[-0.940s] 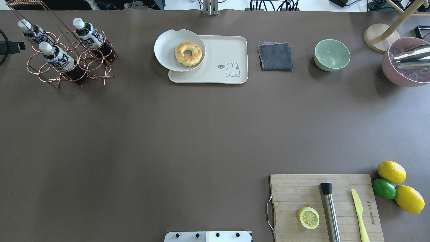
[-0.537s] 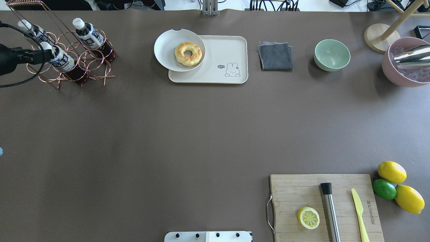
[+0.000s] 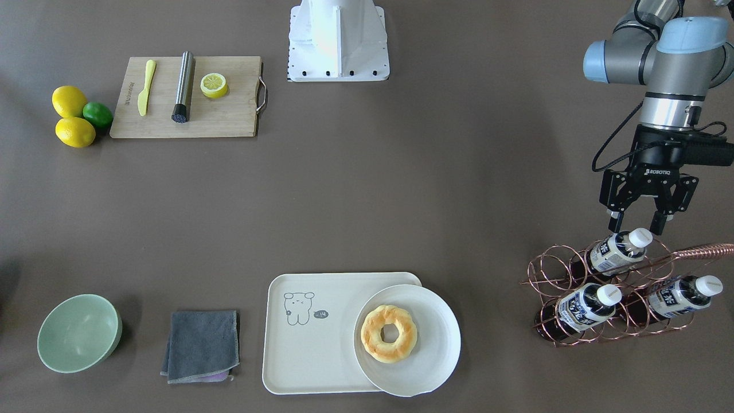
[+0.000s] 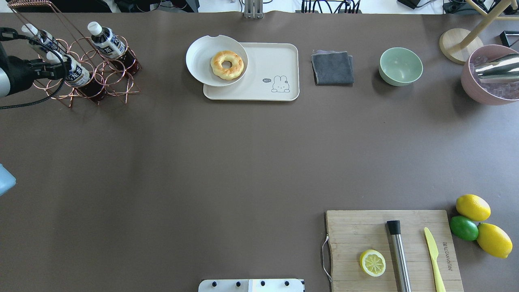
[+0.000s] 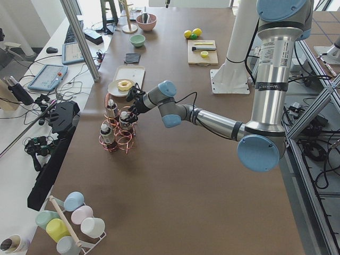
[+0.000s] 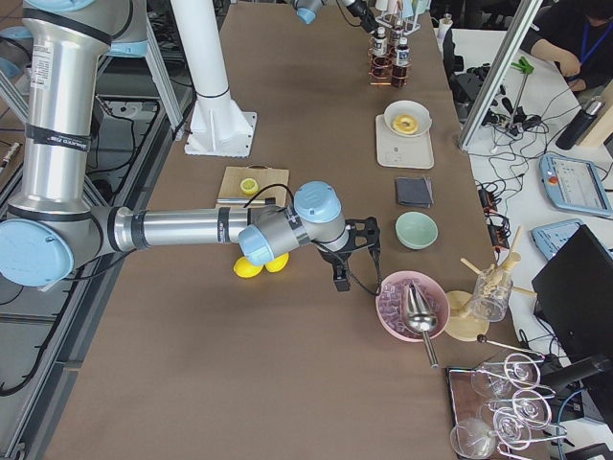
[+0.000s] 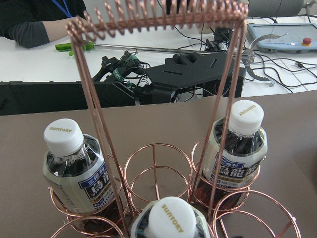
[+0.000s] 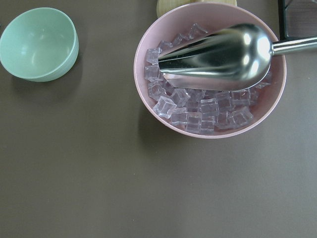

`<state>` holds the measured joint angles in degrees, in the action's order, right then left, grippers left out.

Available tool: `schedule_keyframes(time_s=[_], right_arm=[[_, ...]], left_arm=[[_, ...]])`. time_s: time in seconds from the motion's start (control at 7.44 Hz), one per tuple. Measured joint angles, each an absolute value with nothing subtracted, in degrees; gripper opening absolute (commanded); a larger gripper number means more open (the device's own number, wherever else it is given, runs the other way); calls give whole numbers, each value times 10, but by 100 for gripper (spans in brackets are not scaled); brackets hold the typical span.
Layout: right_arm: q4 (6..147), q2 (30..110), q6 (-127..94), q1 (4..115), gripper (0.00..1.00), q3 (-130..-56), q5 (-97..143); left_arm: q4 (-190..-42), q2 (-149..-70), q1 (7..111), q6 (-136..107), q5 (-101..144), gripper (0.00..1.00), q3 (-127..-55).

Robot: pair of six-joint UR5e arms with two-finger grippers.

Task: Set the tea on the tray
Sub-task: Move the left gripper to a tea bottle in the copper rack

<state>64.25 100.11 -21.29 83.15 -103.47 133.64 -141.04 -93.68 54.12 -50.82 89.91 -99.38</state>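
A copper wire rack [image 3: 702,250] on the bench [image 3: 401,201] holds three small bottles of dark tea, each leaning in its own ring. The tea [image 3: 616,252] sits in the ring directly under the left jaws, its white cap just below and between the two fingertips [image 3: 613,221]. The second bottle [image 3: 582,307] and the third bottle [image 3: 674,298] lie beyond it, on the far side from the jaws. The left jaws are spread and grip nothing. The left arm [image 3: 668,63] reaches out low over the bench with its wrist turned so that the jaws point down at the rack. The cream tray [image 3: 309,355] lies well apart from the left jaws, off to their right. It carries a round white plate [image 3: 436,355] that overhangs the tray's edge, and a doughnut [image 3: 389,334] sits on the plate. Below the right jaws is a pink bowl [image 8: 140,84] filled with ice cubes [image 8: 198,111], with a metal scoop [image 8: 218,57] resting on them, and a green bowl [image 8: 37,42] stands near it. The right arm [image 6: 182,228] stretches low along the bench with its wrist bent down, so that the right jaws hang just beside the pink bowl. They are spread wide.
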Motion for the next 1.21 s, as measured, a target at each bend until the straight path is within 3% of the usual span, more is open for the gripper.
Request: schedule_keyframes(time_s=[0.27, 1.21], right_arm=[[642, 1001, -213, 831, 100, -1035, 1337], [642, 1001, -212, 832, 100, -1035, 1336]], left_arm=[[-1422, -942, 541, -509, 901, 54, -983], [-1424, -951, 549, -508, 900, 56, -983]])
